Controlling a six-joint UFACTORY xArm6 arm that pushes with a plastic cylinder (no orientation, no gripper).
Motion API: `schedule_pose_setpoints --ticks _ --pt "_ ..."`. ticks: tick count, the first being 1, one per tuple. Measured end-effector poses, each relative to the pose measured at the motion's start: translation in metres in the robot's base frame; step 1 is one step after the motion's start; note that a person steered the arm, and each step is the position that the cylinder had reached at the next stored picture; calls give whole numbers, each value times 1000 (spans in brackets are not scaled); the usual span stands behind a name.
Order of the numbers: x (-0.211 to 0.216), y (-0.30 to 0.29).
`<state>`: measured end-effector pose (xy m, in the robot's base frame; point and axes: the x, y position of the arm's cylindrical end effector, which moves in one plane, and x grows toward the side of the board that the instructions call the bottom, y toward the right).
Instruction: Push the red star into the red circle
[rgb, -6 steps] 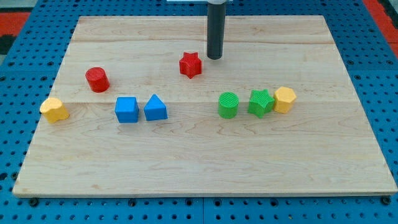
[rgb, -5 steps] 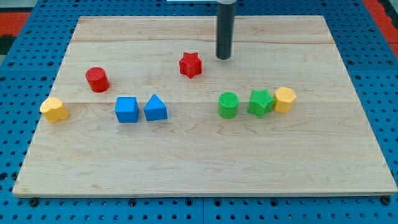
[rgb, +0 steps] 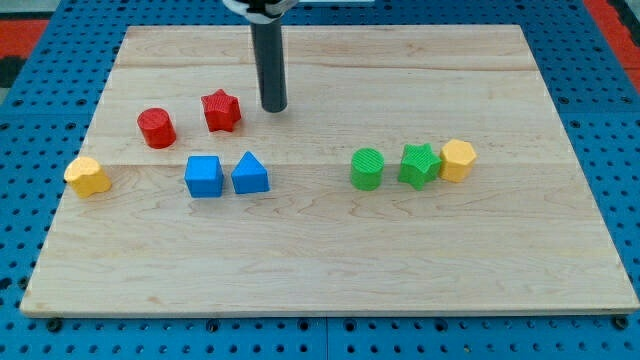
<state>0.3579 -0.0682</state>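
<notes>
Two red blocks lie near the board's (rgb: 560, 200) upper left: red star (rgb: 221, 110) near red circle (rgb: 156, 128), apart; my tip (rgb: 273, 107), holding nothing, just right of the star.

Pale wood board (rgb: 330, 260), smooth with visible grain and plank seams, sits on blue perforated base (rgb: 620, 150); red star (rgb: 221, 111) and green cylinder (rgb: 367, 169) look matt ridged plastic; rod above my tip (rgb: 273, 108) smooth, dark, matt.
</notes>
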Motion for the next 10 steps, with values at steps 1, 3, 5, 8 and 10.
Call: schedule_pose_setpoints --ticks 1,3,5,8,10 --pt "0 -44" --pt "9 -61" --pt "-17 -91" --pt "-17 -18" --pt "-23 100"
